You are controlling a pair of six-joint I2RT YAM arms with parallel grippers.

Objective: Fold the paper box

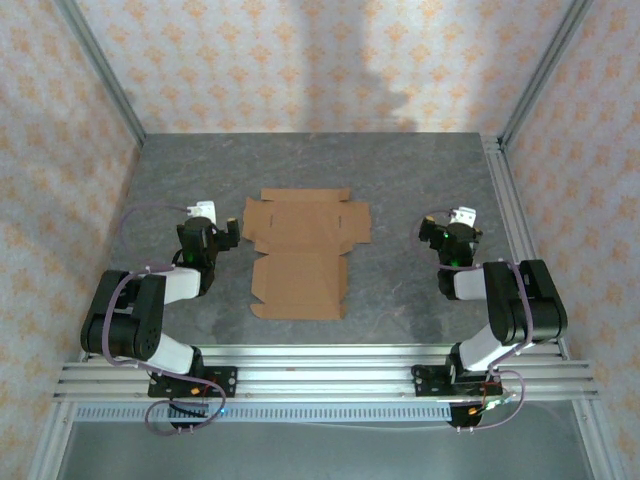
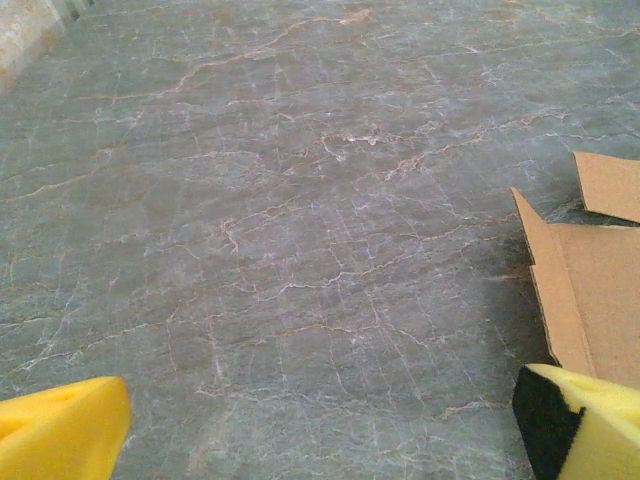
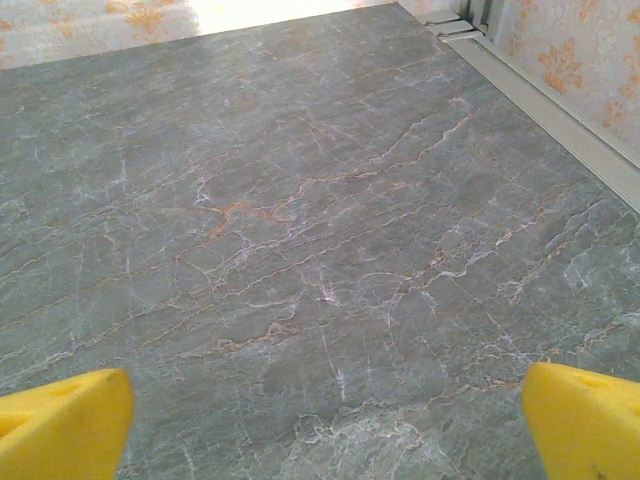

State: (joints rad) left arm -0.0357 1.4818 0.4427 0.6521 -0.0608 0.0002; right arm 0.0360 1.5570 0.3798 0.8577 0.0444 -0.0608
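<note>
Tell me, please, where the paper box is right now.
In the top view the paper box lies flat at the middle of the table, just right of the left gripper.

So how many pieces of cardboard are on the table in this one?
1: a flat brown die-cut cardboard sheet, unfolded, lying midway across the grey stone-patterned table. Its left edge also shows in the left wrist view. None seems hidden.

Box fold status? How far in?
Done: nothing. The paper box lies as a flat, unfolded sheet on the table, flaps spread. In hand: nothing; the left jaws and the right jaws stand open and empty, one on each side of the sheet. Left: every fold.
</note>
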